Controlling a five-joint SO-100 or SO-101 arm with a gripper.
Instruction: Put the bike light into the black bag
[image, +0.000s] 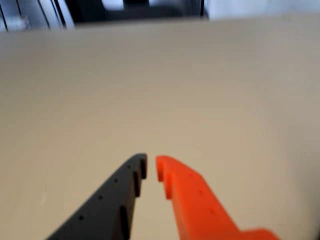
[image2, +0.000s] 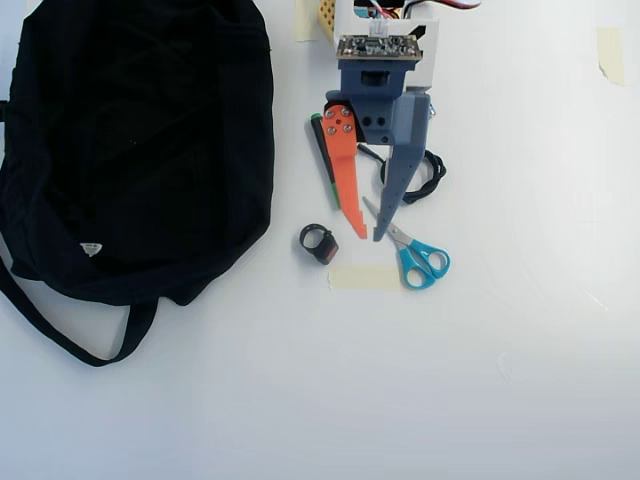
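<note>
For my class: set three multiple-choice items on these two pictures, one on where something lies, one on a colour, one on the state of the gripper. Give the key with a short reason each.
1. In the overhead view, where is the bike light?
A. inside the black bag
B. on the table between the black bag and the scissors
C. held in the gripper

2. What colour are the handles of the scissors?
A. blue
B. red
C. yellow

3. How is the gripper?
A. shut on the bike light
B. shut on the cable
C. shut, holding nothing

Key:
1 B: it lies on the white table, right of the black bag and left of the scissors.
2 A: both loops are blue.
3 C: the wrist view shows the black and orange fingers shut, with only bare table beyond.
</note>
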